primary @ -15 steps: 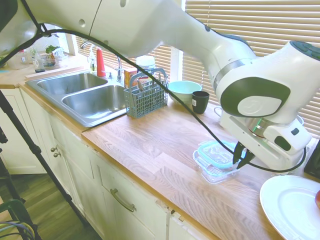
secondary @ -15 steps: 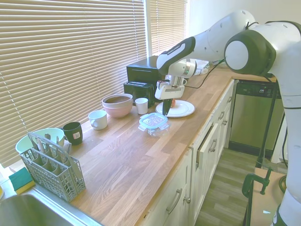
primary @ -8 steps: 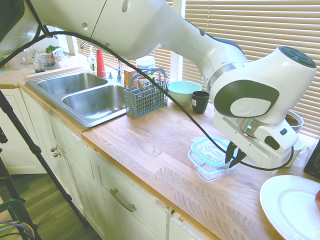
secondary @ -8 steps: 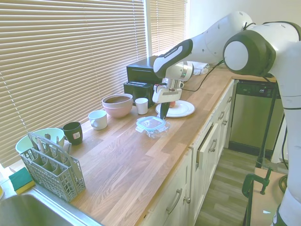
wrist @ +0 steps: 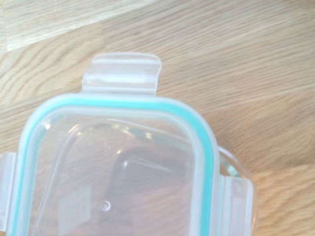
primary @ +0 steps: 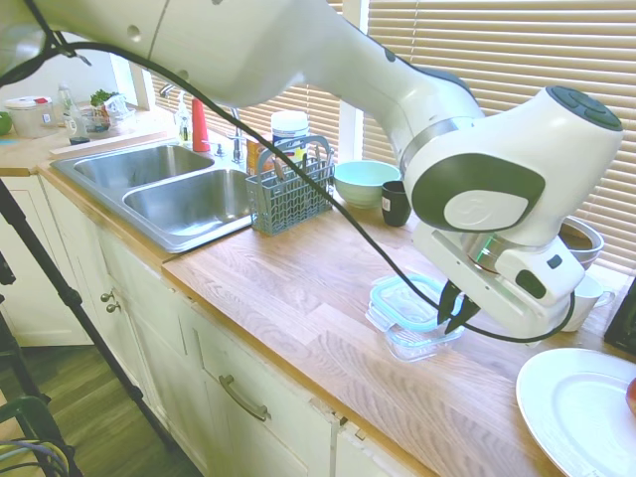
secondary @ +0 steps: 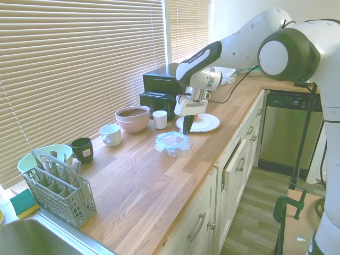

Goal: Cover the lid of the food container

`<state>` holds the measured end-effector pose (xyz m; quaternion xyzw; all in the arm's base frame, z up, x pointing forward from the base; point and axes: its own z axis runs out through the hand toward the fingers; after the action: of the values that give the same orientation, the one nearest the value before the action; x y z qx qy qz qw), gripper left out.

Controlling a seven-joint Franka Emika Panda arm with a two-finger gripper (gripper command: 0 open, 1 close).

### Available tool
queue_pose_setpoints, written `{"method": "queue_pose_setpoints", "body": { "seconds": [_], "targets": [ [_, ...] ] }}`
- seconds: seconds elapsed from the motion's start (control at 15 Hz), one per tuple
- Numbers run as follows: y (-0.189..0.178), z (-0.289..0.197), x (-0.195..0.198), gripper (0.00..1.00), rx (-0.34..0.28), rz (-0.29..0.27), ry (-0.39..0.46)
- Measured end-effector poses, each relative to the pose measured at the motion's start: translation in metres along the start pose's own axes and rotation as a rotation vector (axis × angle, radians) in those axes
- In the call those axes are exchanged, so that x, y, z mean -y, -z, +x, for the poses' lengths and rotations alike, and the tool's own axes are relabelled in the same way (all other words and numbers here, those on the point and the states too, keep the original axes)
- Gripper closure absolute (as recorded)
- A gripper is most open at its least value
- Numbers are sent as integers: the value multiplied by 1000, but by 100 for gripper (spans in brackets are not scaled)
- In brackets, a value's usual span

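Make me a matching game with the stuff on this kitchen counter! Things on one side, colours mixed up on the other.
Things:
1. lid rim
2. plate
3. mug
4. basket

Colours:
A. dark
B. grey
C. teal
D. white

Pairs: 1-C, 2-D, 3-A, 4-B

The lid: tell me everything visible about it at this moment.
The lid is a flat, rounded-square sheet of clear plastic with a teal rim and clear snap tabs on its sides; the wrist view shows three tabs. It lies on top of the food container but sits askew, shifted toward the sink side, so the glass rim peeks out past one edge. The gripper is at its plate-side edge with jaws close together; whether it pinches the lid cannot be told.
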<state>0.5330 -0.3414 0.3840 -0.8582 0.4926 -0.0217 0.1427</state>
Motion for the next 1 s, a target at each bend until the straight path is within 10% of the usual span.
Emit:
{"method": "queue_pose_setpoints", "body": {
  "seconds": [1.0],
  "targets": [
    [-18,-5,-35,100,54,94,-124]
  ]
}}
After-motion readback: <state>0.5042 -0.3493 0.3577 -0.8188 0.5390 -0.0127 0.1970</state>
